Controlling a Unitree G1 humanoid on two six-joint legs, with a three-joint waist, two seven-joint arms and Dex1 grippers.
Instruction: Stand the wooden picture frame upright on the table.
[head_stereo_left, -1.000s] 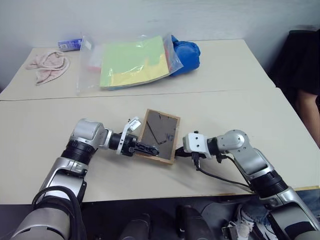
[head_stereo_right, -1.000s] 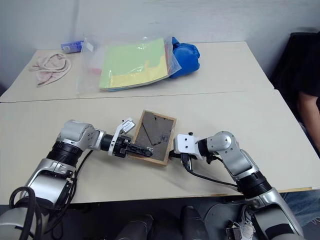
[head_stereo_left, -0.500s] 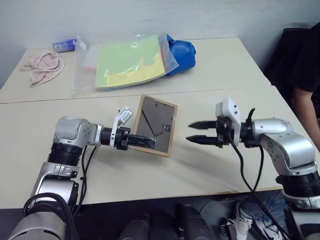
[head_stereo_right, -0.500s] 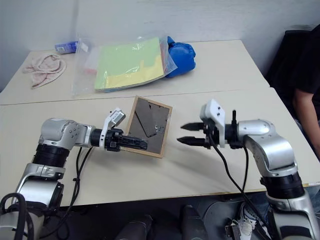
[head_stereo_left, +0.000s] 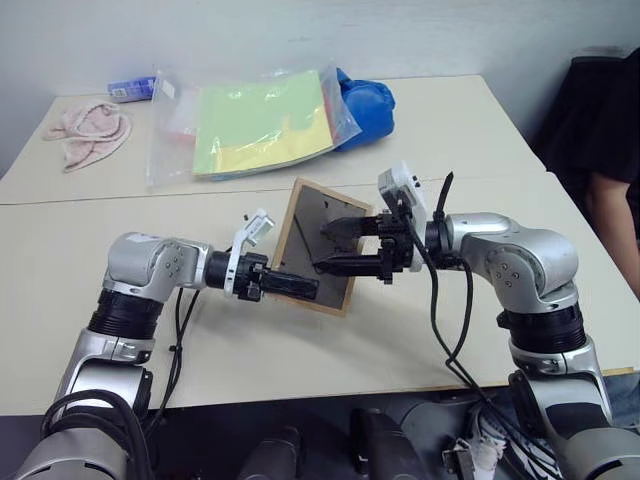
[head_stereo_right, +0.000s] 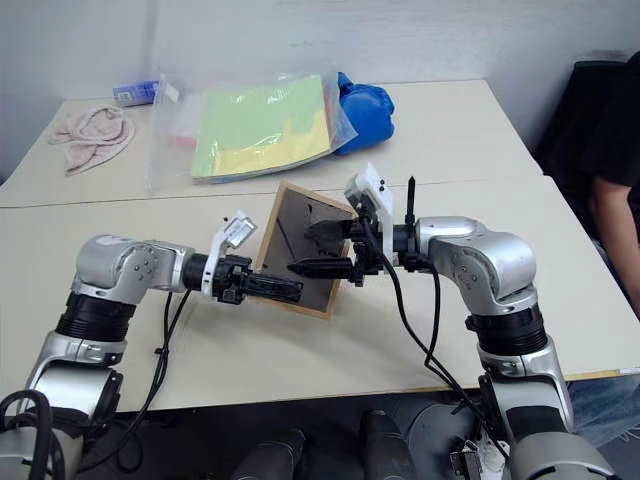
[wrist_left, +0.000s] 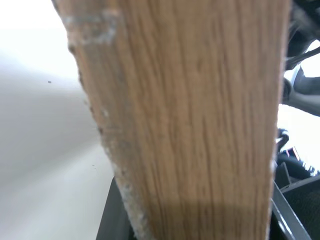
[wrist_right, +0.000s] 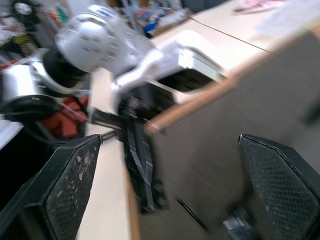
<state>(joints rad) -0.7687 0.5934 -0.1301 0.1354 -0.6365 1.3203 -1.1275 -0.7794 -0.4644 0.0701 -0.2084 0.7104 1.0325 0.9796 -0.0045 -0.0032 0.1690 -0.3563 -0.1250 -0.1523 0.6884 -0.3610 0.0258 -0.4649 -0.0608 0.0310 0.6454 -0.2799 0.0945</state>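
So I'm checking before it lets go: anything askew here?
Yes. The small light-wood picture frame leans tilted, dark back showing, clamped at its lower edge by the left gripper; the open right gripper reaches its back.

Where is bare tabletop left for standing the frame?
Bare table lies left of the left gripper and right of the right arm. The far top is crowded: pink cloth, bag of paper, blue bundle.

Bright, even room light; soft shadows; both wrist views blurred.
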